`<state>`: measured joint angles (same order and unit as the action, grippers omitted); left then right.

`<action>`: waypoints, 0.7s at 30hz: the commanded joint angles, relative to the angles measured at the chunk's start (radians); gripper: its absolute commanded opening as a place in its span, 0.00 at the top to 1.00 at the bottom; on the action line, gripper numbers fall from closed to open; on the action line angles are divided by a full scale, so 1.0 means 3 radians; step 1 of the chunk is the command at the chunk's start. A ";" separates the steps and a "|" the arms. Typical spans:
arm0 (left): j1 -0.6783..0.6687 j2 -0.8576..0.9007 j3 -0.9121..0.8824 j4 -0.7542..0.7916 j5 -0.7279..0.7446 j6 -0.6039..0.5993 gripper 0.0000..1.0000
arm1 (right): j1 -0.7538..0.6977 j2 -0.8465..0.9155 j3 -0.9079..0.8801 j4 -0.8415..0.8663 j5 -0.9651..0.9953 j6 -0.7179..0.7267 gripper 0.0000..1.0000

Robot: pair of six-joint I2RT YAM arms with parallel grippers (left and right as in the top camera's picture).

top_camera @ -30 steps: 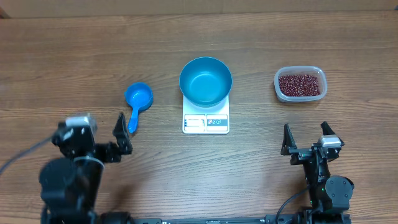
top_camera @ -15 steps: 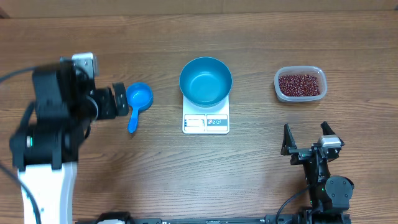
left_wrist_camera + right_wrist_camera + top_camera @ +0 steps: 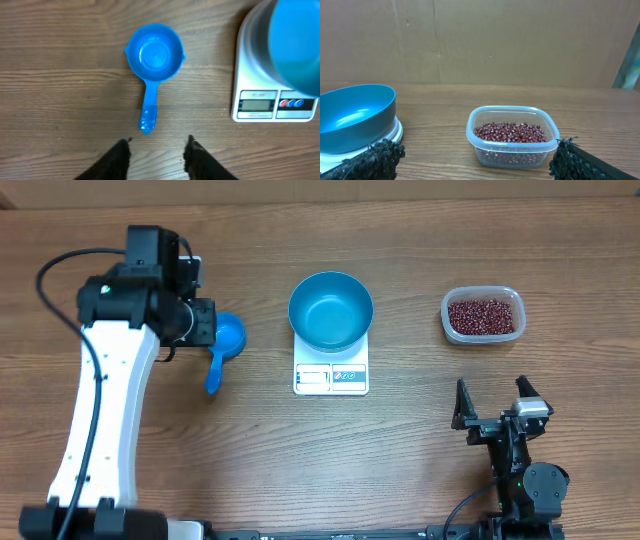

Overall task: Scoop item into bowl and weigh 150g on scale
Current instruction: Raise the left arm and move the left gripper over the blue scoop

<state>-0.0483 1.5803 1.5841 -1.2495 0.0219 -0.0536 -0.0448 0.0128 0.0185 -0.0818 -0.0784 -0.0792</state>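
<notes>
Barely started: bowl [image 3: 331, 310] sits empty on scale [image 3: 331, 378], beans [image 3: 483, 316] all in tub [image 3: 446, 315] on the surface, scoop [image 3: 152, 55] not picked up, left tool [image 3: 157, 143] still high above it, apart and empty, right tool [image 3: 491, 402] wide apart, so scooping and weighing all remain.

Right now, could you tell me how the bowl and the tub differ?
The bowl is round, opaque blue; the tub is clear and rectangular. The bowl is empty; the tub holds beans. The bowl sits on the scale; the tub rests on the table. Both stand upright, uncovered.
</notes>
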 commanded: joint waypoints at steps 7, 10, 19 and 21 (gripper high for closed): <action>-0.0015 0.0319 0.0076 -0.0046 0.0014 0.0043 0.00 | 0.0014 -0.0033 -0.0036 0.0015 -0.0006 -0.0013 0.00; -0.0015 0.0370 0.0050 -0.0109 0.0011 0.0045 0.01 | 0.0014 -0.0033 -0.0036 0.0015 -0.0006 -0.0014 0.00; -0.0015 0.0443 -0.0272 -0.0015 0.0013 0.0072 0.00 | 0.0015 -0.0033 -0.0036 0.0015 -0.0006 -0.0014 0.00; -0.0015 0.0443 -0.0347 0.0046 0.0013 0.0072 0.01 | 0.0014 -0.0033 -0.0036 0.0015 -0.0008 -0.0014 0.00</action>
<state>-0.0483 1.7004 1.5139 -1.2484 0.0227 -0.0490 -0.0448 0.0128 0.0185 -0.0822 -0.0784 -0.0788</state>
